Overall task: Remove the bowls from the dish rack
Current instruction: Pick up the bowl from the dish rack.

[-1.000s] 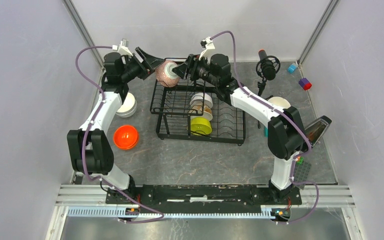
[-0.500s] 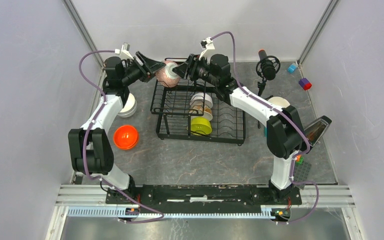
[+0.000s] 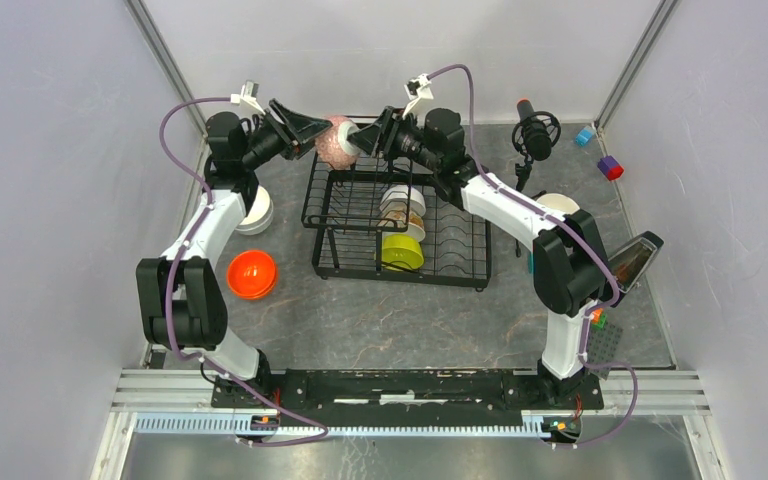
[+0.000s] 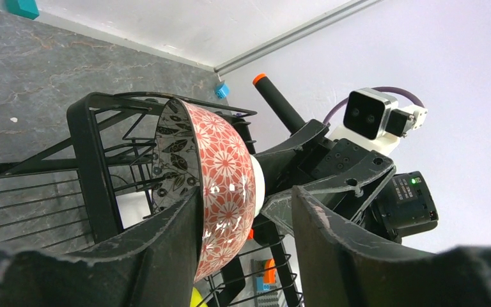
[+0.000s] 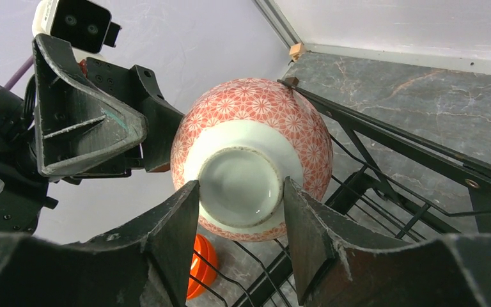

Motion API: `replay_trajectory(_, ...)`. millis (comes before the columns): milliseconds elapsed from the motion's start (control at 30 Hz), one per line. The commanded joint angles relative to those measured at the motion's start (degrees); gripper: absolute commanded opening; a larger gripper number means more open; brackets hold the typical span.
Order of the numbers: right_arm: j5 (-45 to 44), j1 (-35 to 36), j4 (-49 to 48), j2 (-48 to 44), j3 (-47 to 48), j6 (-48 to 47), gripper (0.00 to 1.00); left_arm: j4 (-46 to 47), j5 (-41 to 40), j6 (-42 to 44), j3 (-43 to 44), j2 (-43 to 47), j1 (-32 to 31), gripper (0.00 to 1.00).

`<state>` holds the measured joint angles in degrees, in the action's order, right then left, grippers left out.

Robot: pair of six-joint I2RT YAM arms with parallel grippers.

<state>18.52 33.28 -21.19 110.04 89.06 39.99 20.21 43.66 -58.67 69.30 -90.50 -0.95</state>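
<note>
The left claw (image 4: 246, 198) has closed in and is now half open astride the rim of the red-patterned ceramic bowl (image 5: 256, 115), whose mouth faces it. The right claw (image 5: 241, 188) pinches the bowl by its foot.

I have the left arm (image 3: 205, 225) and right arm (image 3: 515, 208) stretched to the far end, wrists turned in to face each other. The right gripper (image 3: 362, 138) pinches its fingers (image 5: 176, 230) on the foot of the red-patterned bowl (image 5: 249, 160). The left gripper (image 3: 318, 133) straddles the rim, fingers (image 4: 339, 256) apart.
</note>
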Motion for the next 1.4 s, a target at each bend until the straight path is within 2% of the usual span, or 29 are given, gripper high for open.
replay_trajectory(0, 1.70, -0.58, -2.30, 1.14, -1.24, 1.14, 0.55, 3.79, 3.72, -2.93, 0.22, 2.88, -1.50, 0.56)
replay_trajectory(267, 2.16, -0.67, -3.36, 0.42, -2.80, 1.49, 0.52, 4.11, 4.49, -2.55, 0.10, 1.13, -4.22, 0.47)
replay_trajectory(500, 2.92, -0.85, -4.71, 0.50, -3.94, 2.30, 0.51, 8.79, 4.76, -5.22, -0.74, -0.08, -5.36, 0.36)
replay_trajectory(633, 3.11, -1.03, -5.68, 0.32, -5.26, 2.77, 0.50, 11.84, 4.88, -6.92, -1.33, -0.59, -5.73, 0.34)
replay_trajectory(900, 4.59, -1.56, -7.90, -0.62, -6.69, 3.56, 0.52, 18.81, 4.76, -10.60, -2.63, -1.38, -5.73, 0.13)
replay_trajectory(1067, 5.02, -1.99, -8.00, -1.27, -6.88, 3.96, 0.52, 25.24, 4.32, -15.45, -2.77, -2.63, -5.74, 0.04)
replay_trajectory(1233, 4.88, -2.25, -8.26, -2.47, -7.64, 3.57, 0.53, 33.47, 3.49, -21.65, -2.35, -4.46, -5.77, 0.02)
replay_trajectory(1367, 5.11, -2.61, -8.48, -3.01, -8.22, 3.47, 0.53, 35.34, 2.60, -22.69, -2.74, -4.54, -5.73, 0.02)
